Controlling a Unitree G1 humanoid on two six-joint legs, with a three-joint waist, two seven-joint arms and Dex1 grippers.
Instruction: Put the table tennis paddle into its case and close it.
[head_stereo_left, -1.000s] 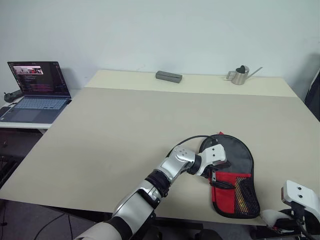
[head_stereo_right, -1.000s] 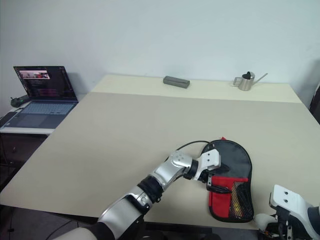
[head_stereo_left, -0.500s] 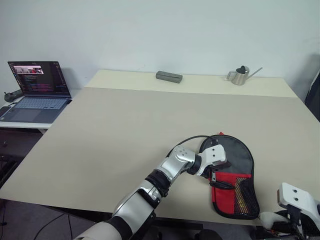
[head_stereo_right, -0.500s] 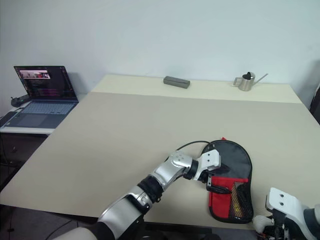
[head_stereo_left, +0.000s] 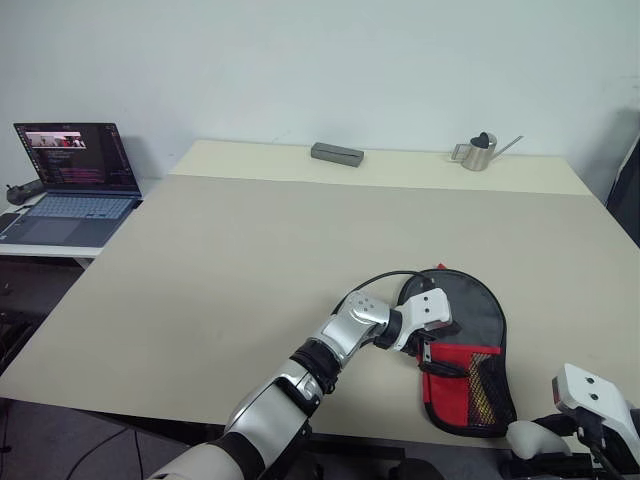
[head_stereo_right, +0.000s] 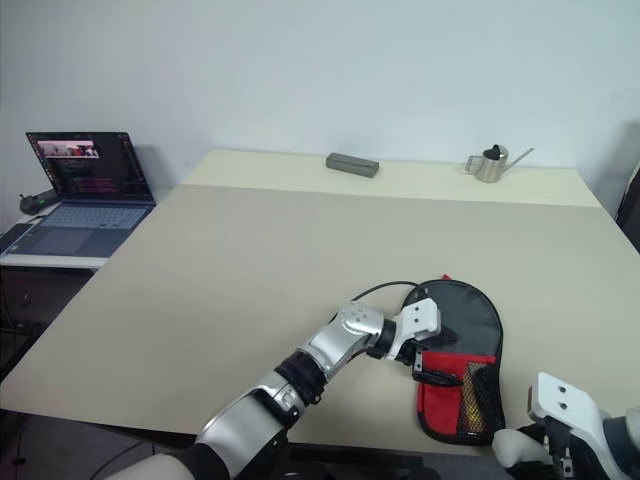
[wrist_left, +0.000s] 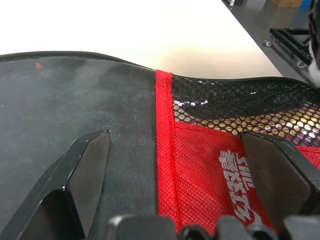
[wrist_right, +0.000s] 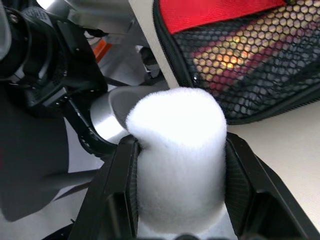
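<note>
Left gripper (wrist_left: 170, 165) jaws wide, resting on case (head_stereo_left: 470, 350). Right gripper (wrist_right: 175, 165) jaws clasp pom-pom (wrist_right: 177, 150). Paddle apparently inside.

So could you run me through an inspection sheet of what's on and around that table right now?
Surface: beige table, mostly bare.
Job's things: case lies flat at the near right edge; striped handle colours show through its mesh pocket, so the paddle looks to be inside.
Clutter: grey block and small metal watering can at the far edge.
Grippers: left gripper rests on the case, fingers spread; right gripper holds the white pom-pom just off the near edge.
Cables: black cable looping by the left wrist.
Surroundings: open laptop on a side desk; pale wall.
</note>
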